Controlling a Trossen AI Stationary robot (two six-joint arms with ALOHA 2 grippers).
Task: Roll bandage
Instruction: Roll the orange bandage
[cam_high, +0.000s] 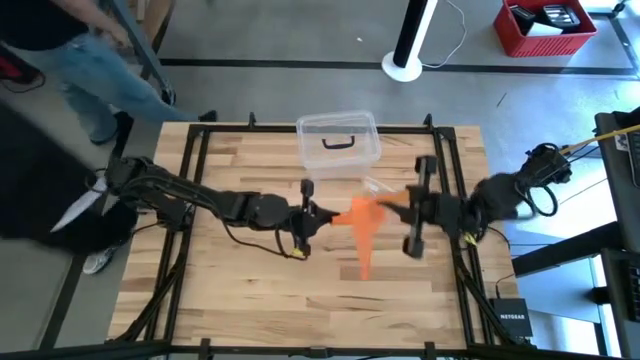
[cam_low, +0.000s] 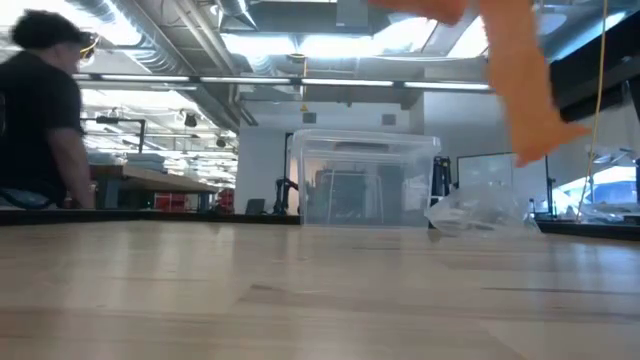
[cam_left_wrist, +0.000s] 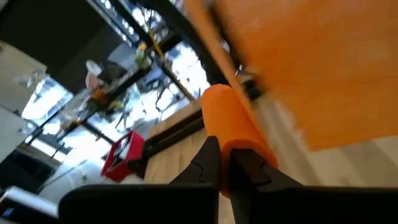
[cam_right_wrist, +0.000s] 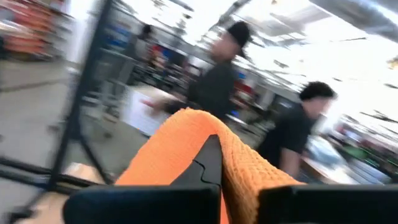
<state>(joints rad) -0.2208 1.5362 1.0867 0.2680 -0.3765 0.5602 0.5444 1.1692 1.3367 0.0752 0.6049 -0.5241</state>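
1. My left jaws are closed on the bandage, above the middle of the table. In my left wrist view the orange fabric is wrapped into a thick round fold, pinched between my two dark fingers.
2. My right jaws are also closed on the bandage, on its other side, just right of the table's middle. In my right wrist view the fabric drapes over my finger like a soft arch.
3. The bandage is up in the air between my two jaws. From there one long narrow end hangs down toward the near side of the table; in the low view this tail does not touch the wood.
4. The fabric is bright orange, soft, with a small waffle-like weave.
5. Behind the bandage, near the far edge, stands a clear plastic box with a black handle, rectangular with rounded corners. Beside it, closer to my right jaws, lies a small crumpled clear wrapper.
6. The table is light wood planks, smooth, with a dark metal frame along its edges.
7. The near half of the table, under and in front of the hanging tail, is bare wood. The left side is also open.
8. A person stands beyond the far left corner of the table.
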